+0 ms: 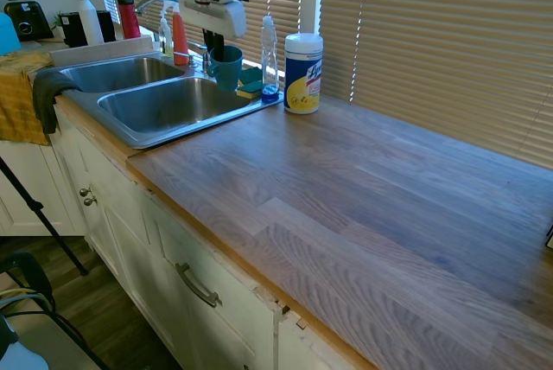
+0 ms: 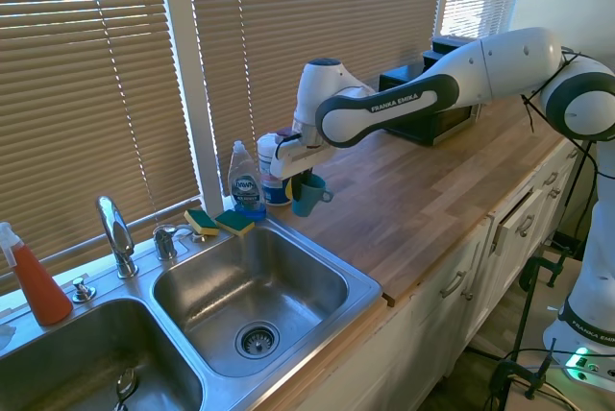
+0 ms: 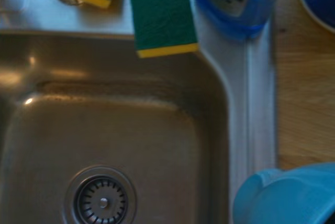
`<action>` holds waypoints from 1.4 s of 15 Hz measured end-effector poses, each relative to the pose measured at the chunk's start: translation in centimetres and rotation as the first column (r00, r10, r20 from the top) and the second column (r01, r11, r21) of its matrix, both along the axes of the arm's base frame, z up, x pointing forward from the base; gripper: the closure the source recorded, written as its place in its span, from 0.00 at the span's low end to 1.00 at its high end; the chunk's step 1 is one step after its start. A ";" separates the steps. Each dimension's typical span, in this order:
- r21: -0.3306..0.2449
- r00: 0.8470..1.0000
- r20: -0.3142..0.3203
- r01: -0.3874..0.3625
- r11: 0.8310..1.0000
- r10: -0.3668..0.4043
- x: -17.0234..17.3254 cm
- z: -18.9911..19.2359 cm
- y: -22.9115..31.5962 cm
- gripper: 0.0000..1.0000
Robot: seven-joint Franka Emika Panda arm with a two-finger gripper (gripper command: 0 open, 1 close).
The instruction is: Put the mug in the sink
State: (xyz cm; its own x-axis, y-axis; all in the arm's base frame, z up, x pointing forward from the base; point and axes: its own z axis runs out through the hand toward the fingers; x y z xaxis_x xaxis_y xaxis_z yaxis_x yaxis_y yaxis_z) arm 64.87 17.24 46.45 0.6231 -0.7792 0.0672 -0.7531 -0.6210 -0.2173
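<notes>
Above the right corner of the sink (image 2: 370,288): teal mug (image 2: 308,194) clamped at the rim by the gripper (image 2: 300,177), hanging upright and clear of the steel, handle outward. Held high, likely to pass in front of sponges (image 2: 220,222) and soap bottle (image 2: 246,181) lining the back ledge. Basin below empty, drain (image 3: 102,201) exposed; lowering not yet begun.

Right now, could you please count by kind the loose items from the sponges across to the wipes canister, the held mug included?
Sponges: 2
Dish soap bottle: 1
Wipes canister: 1
Mug, held in the claw: 1
Total: 5
</notes>
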 end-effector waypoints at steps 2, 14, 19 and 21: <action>-0.021 1.000 0.003 -0.013 1.000 0.013 0.5 -0.5 1.4 1.00; -0.176 0.971 -0.085 -0.237 0.955 0.225 5.8 -16.4 17.2 1.00; -0.220 0.957 -0.148 -0.278 0.935 0.249 7.2 -21.3 17.6 1.00; -0.235 0.951 -0.173 -0.292 0.927 0.256 7.6 -23.2 17.2 1.00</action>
